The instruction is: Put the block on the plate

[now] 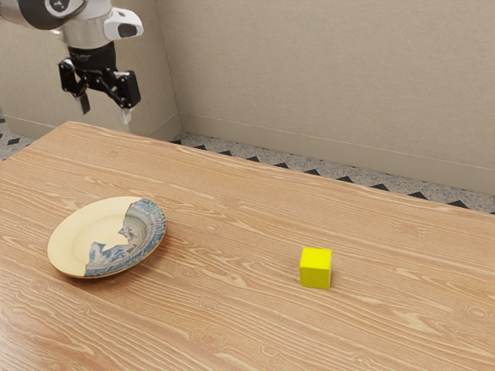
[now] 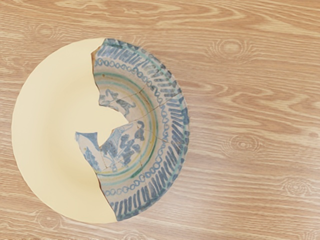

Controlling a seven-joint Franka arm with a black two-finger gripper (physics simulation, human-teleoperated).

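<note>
"While the yellow block (image 1: 315, 267) sits on the table (image 1: 224, 309), what is the gripper (image 1: 105, 110) doing?"

"It hangs up high. Its two fingers are apart, with nothing between them."

"What could go wrong?"

"The block is well apart from the plate (image 1: 73, 241), toward the exterior view's right. If the gripper comes down crooked, it might bump the block away. If it lets go too near the plate's edge, the block might tip off."

"What does the plate hold?"

"Nothing, just blue pictures painted on one part."
</note>
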